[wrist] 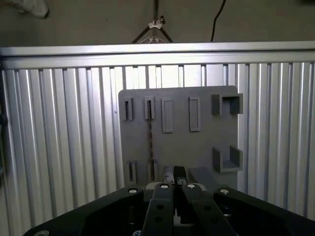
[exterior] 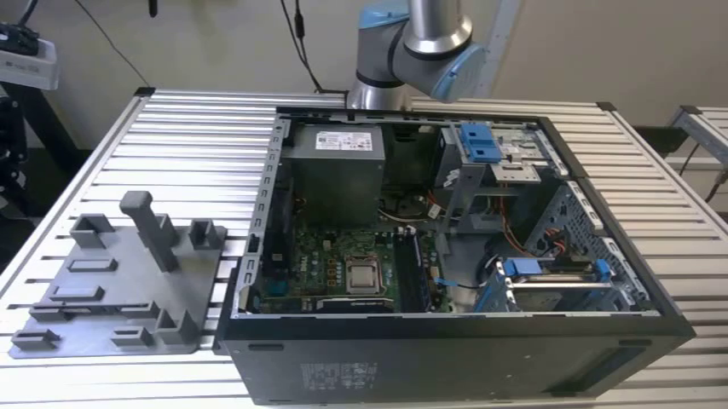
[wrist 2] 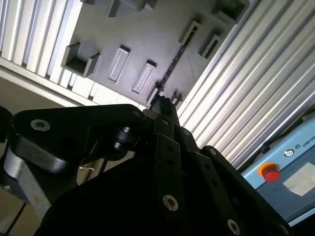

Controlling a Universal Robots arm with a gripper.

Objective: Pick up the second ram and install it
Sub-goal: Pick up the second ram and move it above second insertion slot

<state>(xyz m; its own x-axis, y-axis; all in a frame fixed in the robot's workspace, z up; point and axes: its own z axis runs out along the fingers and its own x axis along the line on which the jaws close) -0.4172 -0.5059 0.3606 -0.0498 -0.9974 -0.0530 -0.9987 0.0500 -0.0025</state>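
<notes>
Seemingly in the approach step, the gripper [wrist: 174, 172], closed on nothing, hangs above the holder tray [wrist: 206, 142] where the second ram [wrist: 150, 140] stands edge-on, so grasping calls for opening astride that thin edge.

The holder tray [exterior: 114, 290] is plain matte grey; the table [exterior: 193, 136] is silver with parallel ribs. The computer case [exterior: 455, 366] is black; inside it the motherboard [exterior: 324, 256] is green, the drive brackets [exterior: 480, 141] blue. The robot arm [exterior: 430, 21] is silver with a pale blue joint cap [exterior: 461, 72]. The gripper [wrist: 173, 173] is black, the second ram [wrist: 150, 135] dark, the push button [wrist 2: 269, 172] red.
</notes>
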